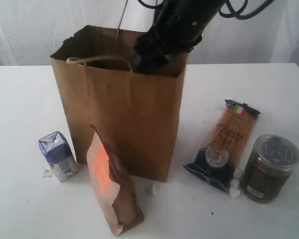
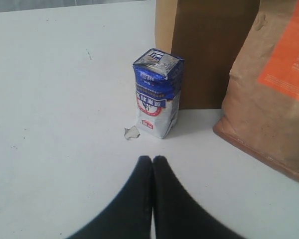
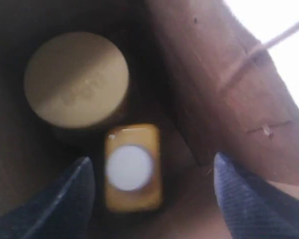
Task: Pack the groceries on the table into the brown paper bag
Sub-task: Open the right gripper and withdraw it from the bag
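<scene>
Right wrist view, right end effector [image 3: 152, 162] spread over yellow white-capped bottle [image 3: 132, 169] in bag [image 3: 229, 89], left end effector [image 2: 152, 159] closed

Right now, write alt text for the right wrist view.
Looking down inside the brown paper bag, the right hand is open, its dark fingers either side of a yellow white-capped bottle. A tan-lidded jar stands beside the bottle.

A black arm [image 1: 174, 30] is sticking down into the open bag [image 1: 124, 114], which is standing mid-worktop [image 1: 20, 199]. A carton [image 1: 58, 155] is standing at the bag's 8 o'clock and a pouch [image 1: 112, 186] is leaning at 6. Spaghetti [image 1: 229, 144] is lying at 4, with a jar [image 1: 269, 168] sitting beside it.
</scene>
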